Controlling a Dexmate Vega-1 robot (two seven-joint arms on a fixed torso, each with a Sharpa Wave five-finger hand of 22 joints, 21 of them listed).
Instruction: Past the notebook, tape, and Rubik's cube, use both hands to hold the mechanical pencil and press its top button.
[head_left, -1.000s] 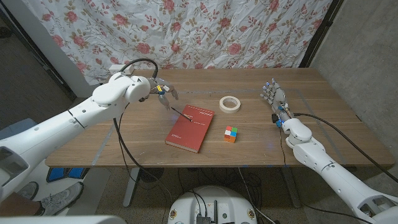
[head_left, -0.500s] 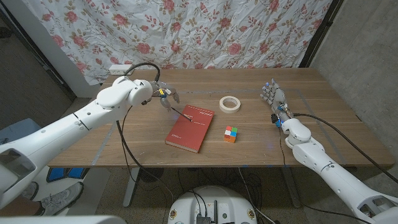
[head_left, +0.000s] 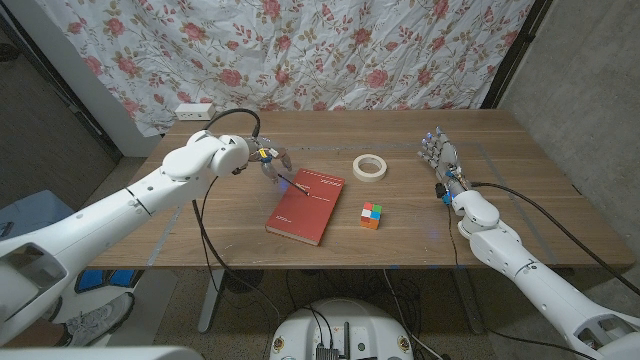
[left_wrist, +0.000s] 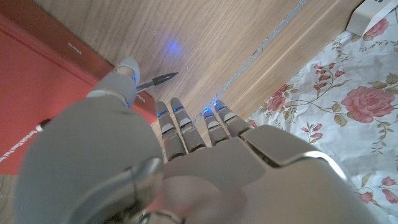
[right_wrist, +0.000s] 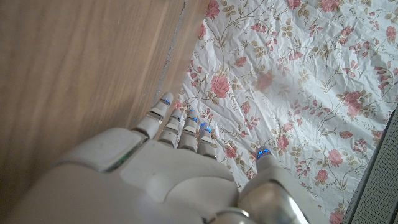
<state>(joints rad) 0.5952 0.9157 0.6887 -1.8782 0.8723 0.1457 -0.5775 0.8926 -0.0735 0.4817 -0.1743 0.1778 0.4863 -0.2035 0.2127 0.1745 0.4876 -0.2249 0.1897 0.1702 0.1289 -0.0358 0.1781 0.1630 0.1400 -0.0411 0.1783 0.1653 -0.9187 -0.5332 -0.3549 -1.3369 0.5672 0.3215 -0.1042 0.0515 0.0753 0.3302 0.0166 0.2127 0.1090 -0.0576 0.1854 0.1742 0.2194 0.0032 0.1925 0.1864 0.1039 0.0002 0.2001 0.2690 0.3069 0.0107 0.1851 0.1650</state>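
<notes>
The dark mechanical pencil lies slanted across the far left corner of the red notebook; its tip pokes out onto the wood. My left hand hovers just over the pencil's outer end with its fingers apart. Its thumb is right at the pencil, and I cannot tell whether it touches. The tape roll sits beyond the notebook, and the Rubik's cube is to the notebook's right. My right hand stands at the right of the table, fingers straight and apart, holding nothing.
A floral cloth hangs behind the table's far edge. A white power strip lies at the far left corner. Bare wood stretches around my right hand.
My left hand has come down, closer to the notebook's corner and the pencil. The pencil, notebook, tape, cube and right hand have stayed put.
</notes>
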